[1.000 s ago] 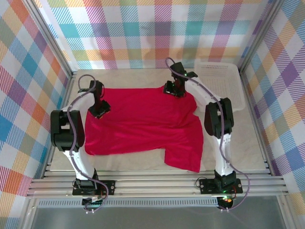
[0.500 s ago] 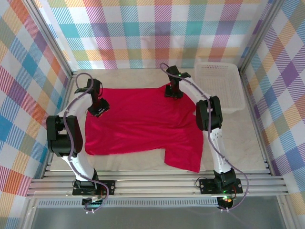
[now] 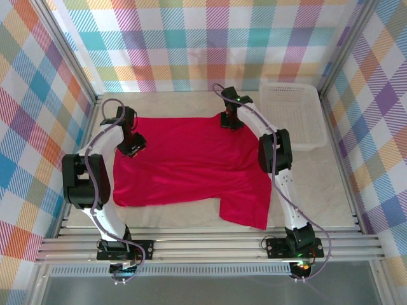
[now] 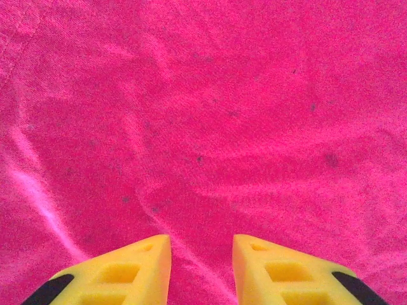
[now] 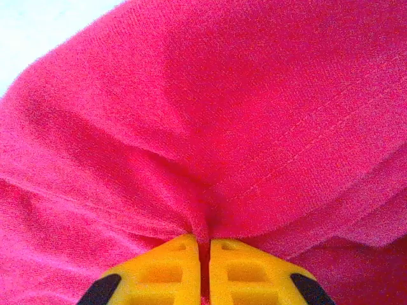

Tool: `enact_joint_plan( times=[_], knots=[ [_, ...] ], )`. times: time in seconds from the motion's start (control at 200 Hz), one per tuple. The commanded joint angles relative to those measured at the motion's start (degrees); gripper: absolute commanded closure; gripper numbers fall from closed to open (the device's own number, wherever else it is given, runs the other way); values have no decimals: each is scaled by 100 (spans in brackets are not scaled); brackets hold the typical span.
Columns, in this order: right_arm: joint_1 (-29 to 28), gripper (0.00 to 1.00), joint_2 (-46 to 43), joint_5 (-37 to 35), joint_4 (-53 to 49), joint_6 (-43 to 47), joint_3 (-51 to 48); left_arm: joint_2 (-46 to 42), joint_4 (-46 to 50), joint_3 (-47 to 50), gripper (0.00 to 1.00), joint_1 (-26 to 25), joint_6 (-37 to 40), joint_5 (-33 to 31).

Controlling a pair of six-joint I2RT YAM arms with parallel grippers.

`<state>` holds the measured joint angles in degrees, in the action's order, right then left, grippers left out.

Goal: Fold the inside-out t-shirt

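Left of the white plastic basket (image 3: 289,95), the crimson cloth t-shirt (image 3: 191,159) lies spread on the counter (image 3: 321,190), right tool (image 5: 205,243) clamped on its edge nearest that basket, left tool (image 4: 201,244) apart over the corner farthest from it, likely needing to pinch before folding.

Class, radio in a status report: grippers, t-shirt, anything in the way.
Left gripper open over t-shirt. Right gripper shut on its far edge. Shirt spread, unfolded. White basket far right, apart.
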<state>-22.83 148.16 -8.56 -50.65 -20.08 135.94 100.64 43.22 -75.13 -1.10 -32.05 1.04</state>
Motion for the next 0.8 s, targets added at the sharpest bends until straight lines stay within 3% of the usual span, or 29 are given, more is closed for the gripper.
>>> enact_joint_plan(
  times=[0.0, 0.24, 0.32, 0.4, 0.505, 0.54, 0.605, 0.675, 0.795],
  knots=[
    [25, 100, -214, -124, 49, 61, 198, -246, 64, 108, 73, -59, 58, 19],
    [32, 98, -111, -414, 2485, 762, 220, -168, -23, 164, 75, -87, 29, 80],
    [42, 98, 389, -132, 3400, 1076, 673, -144, -146, 254, 75, -139, -105, 94],
    [42, 96, 995, -266, 3588, 1116, 1546, -152, -273, 332, 75, -220, -260, 204],
    [78, 73, 1327, -274, 3843, 997, 2097, -228, -180, 264, 75, -382, -302, 90],
    [77, 59, 1330, -262, 4128, 976, 2010, -262, -157, 241, 75, -420, -308, 28],
    [103, 52, 1375, -174, 4446, 905, 1976, -327, -118, 203, 75, -465, -323, -25],
    [159, 27, 1411, 43, 4162, 625, 2129, -365, -37, 140, 75, -501, -337, -53],
    [191, 20, 974, 571, 3103, 455, 2042, -550, 144, 117, 75, -556, -302, -156]
  ],
)
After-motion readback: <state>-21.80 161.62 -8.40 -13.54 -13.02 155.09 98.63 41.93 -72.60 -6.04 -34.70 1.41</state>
